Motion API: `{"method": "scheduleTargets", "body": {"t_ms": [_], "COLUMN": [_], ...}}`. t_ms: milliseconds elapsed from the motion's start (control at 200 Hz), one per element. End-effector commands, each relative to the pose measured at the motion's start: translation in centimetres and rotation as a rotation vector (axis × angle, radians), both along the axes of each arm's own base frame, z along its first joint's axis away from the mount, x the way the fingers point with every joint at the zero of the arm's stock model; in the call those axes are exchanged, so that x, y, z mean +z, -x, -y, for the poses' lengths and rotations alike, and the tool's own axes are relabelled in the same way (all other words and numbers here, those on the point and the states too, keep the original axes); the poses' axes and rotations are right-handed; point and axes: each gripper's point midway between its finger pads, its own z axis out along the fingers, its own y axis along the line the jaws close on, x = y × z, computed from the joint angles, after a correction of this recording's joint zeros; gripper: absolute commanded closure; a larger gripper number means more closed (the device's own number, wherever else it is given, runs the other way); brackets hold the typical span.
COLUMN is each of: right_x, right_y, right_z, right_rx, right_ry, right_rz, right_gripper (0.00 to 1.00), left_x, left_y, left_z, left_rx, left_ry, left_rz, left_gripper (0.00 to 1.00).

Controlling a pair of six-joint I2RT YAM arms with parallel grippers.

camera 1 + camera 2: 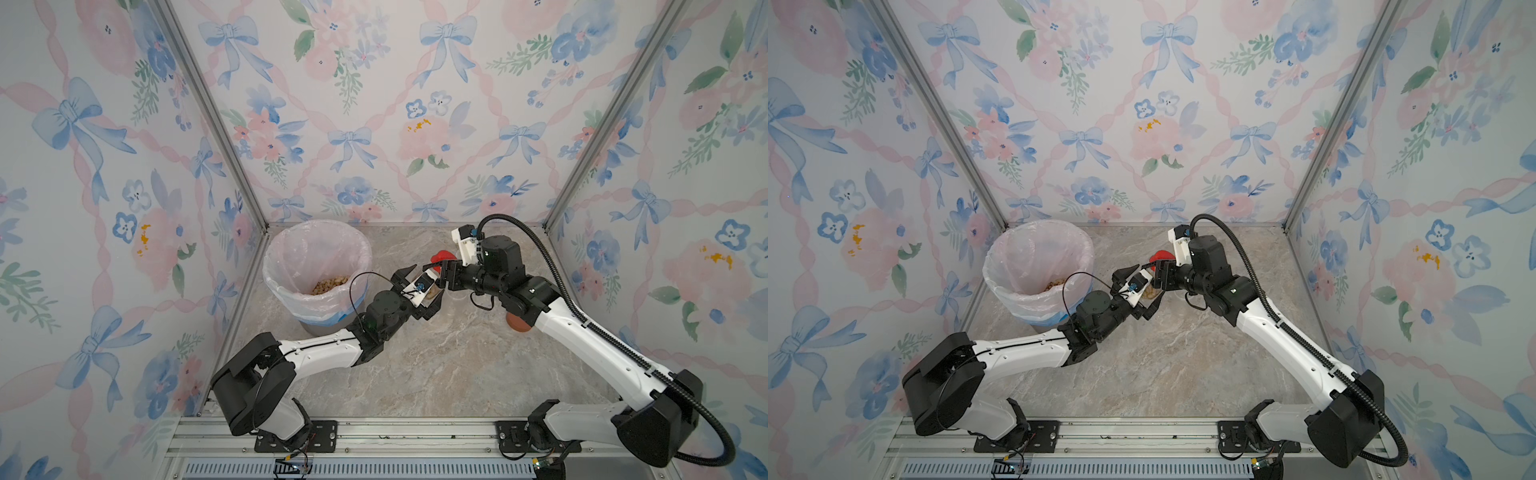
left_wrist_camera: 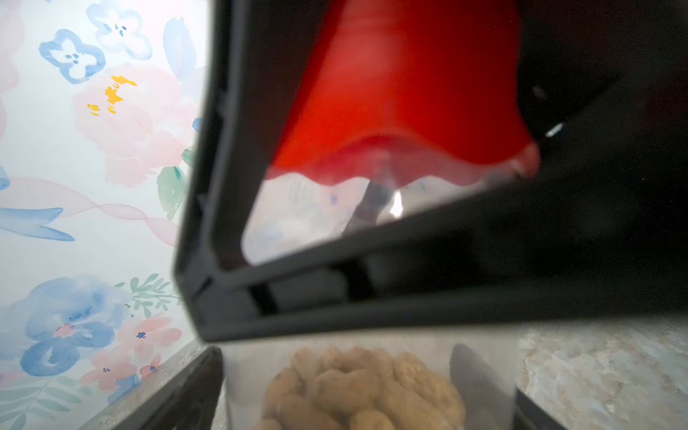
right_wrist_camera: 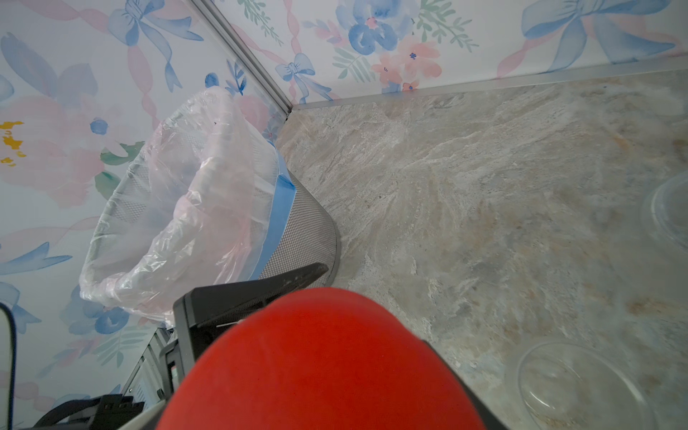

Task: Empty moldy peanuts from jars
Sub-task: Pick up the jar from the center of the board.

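You have the white and black left arm (image 1: 320, 349) stretched low from the near rail, its forearm angled toward the far right and passing just in front of the grey mesh bin with the pinkish plastic liner (image 1: 272, 270). Its left gripper (image 1: 424, 287) has its jaws spread wide to either side of a slim clear jar (image 2: 242, 376); you cannot tell whether the pads press the wall. Your right arm (image 1: 582, 328) reaches diagonally from the near right corner. Its wrist is turned so that the right gripper (image 1: 433, 274) points at the left one, clenched on the jar's bright red screw lid (image 3: 320, 365). Pale tan peanuts (image 2: 365, 387) show heaped inside the jar, and another heap (image 1: 330, 285) lies at the bottom of the bin.

The bin sits in the far left corner, close to the floral walls (image 1: 374, 124), and the two grippers crowd each other just beside its rim. The beige marbled table (image 1: 436, 374) lies bare between the arms and the near rail. A brown round lid (image 1: 517, 325) shows under the right forearm, and a clear round container (image 3: 580, 387) stands on the table near the right gripper
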Motion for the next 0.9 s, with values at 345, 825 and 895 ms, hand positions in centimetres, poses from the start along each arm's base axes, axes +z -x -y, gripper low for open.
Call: {"method": "scheduleTargets", "body": {"t_ms": [345,825,895], "right_x": [0.6,0.5,0.8], "right_y": [0.8,0.5,0.5], "right_z": [0.2,0.0,-0.1], "right_rx": [0.005,0.014,0.013], "right_ry": [-0.031,-0.078,-0.088], "right_rz": [0.011,-0.032,-0.038], "right_gripper": [0.51,0.49,0.47], "left_x": [0.6,0.8,0.8], "left_y": [-0.6,-0.5,-0.4], "left_z": [-0.4,-0.9,-1.0], "left_rx": [0.027,0.017,0.016], "left_ry": [0.000,0.009,0.006], "left_rz": [0.025,0.026,0.027], "left_gripper": [0.07,0.39,0.42]}}
